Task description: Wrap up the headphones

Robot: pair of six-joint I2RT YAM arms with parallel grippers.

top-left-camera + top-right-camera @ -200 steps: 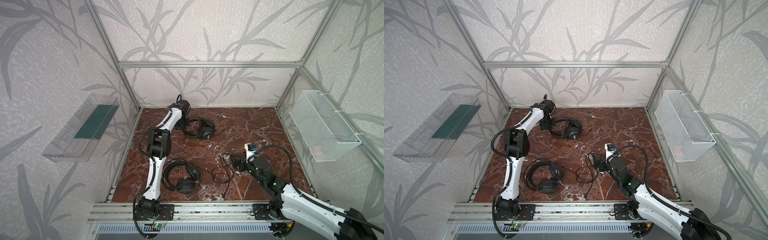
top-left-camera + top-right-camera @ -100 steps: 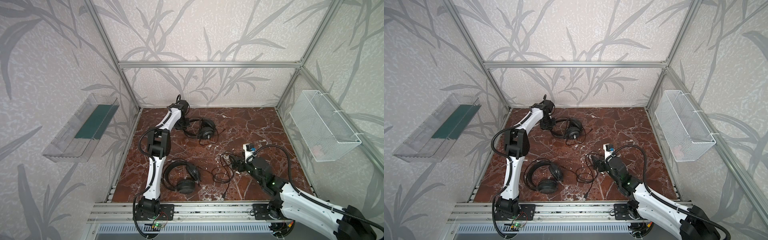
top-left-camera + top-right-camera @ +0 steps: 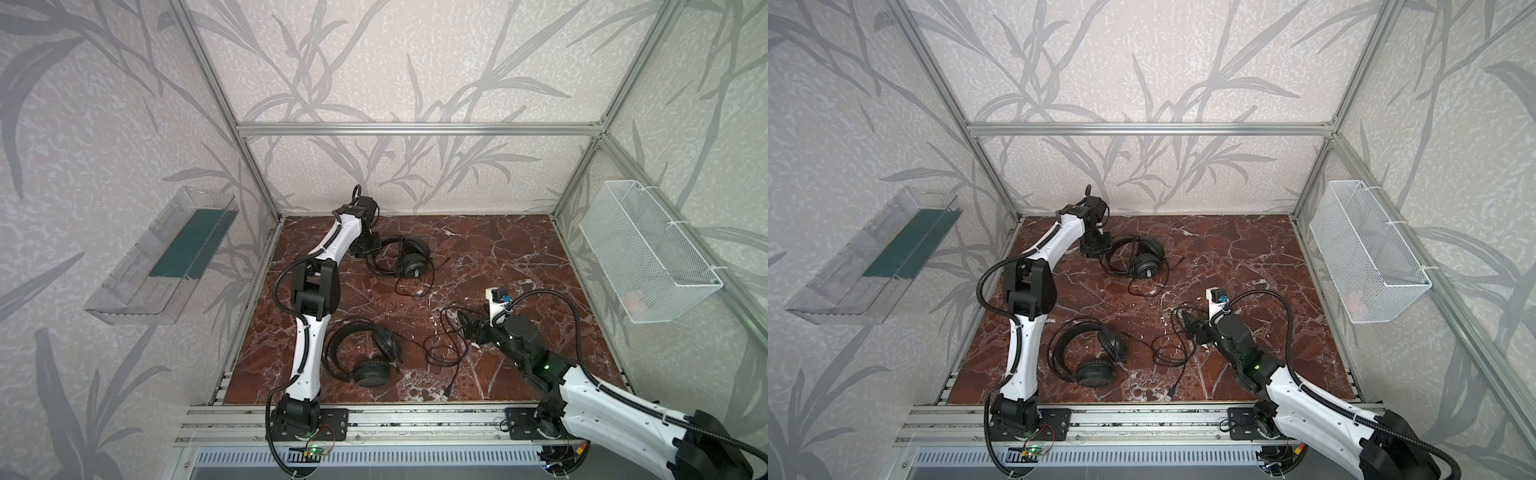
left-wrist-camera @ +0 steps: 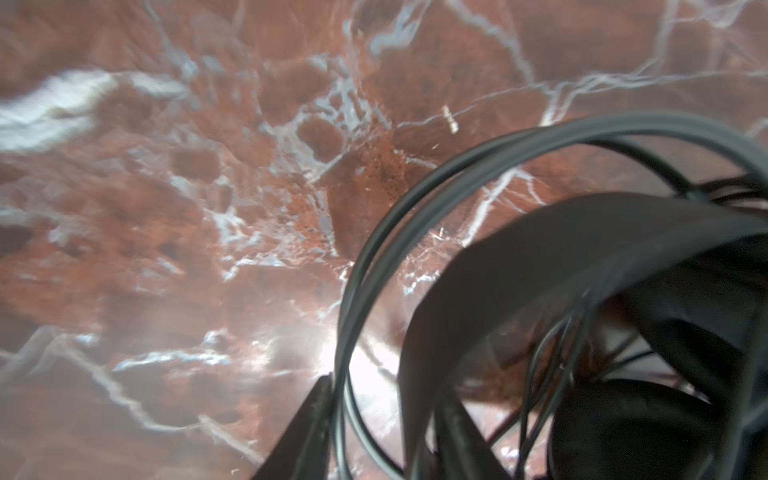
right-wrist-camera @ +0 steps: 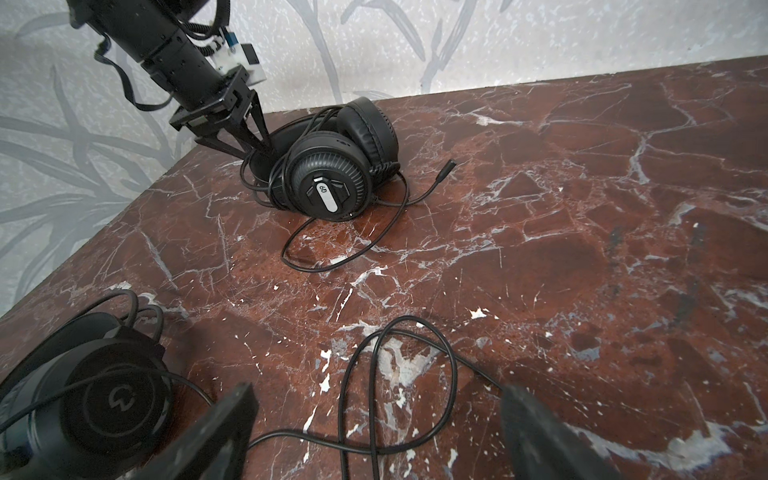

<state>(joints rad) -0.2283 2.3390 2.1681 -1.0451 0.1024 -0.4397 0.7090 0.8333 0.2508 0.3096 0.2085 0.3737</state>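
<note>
We saw the left gripper (image 5: 259, 151) tipped down onto the ridged-cup headset (image 5: 332, 174). Its fingers (image 4: 309, 432) stood partly apart, and the double-wire headband (image 4: 419, 187) ran through the gap between them. The wires passed close against one finger, and we could not tell whether they touched it. The jaws did not look pressed onto them. That headset lay on the marble tabletop (image 3: 519, 249), with its stacked earcups just beyond the fingertips. Some of its cable was looped over the cups, and a slack curl trailed across the marble on the side away from the gripper. The right gripper (image 5: 378, 390) sat low over the table with its fingers (image 5: 220, 432) spread wide and nothing between them in the air. A loose cable loop (image 5: 415, 332) lay flat on the marble just ahead of and between the fingertips. The smooth-cup headset (image 5: 112, 399) rested on the table just beside this gripper, outside one finger, and its thin cable ran from the cup towards the gap. In both top views the two headsets lay well apart, each near its own gripper.
</note>
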